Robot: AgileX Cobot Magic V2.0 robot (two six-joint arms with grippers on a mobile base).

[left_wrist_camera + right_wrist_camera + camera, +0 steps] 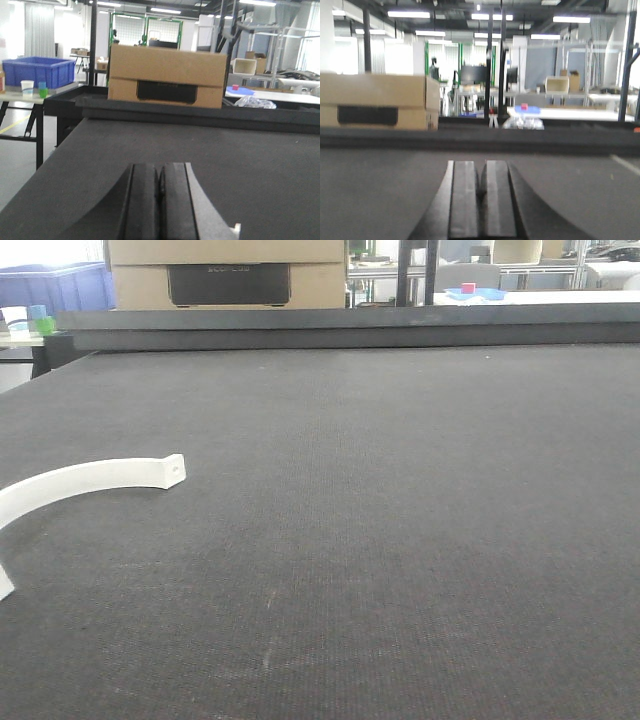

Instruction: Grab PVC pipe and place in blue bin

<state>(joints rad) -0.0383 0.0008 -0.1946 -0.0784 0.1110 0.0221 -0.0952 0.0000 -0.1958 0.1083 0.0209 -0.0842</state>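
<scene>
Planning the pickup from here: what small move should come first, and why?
Probably open the left gripper: its jaws are pressed together with nothing between them, and the PVC pipe lies untouched on the left of the table, on the blue bin's side. The right gripper is shut too.

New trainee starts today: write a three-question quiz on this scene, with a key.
1. True or false: the PVC pipe lies on the dark table, in no gripper.
2. The left gripper is: A open wide; B shut, empty; C shut on the pipe.
3. In the left wrist view, the blue bin stands to the ___ of the cardboard box.
Key: 1 true; 2 B; 3 left.
</scene>
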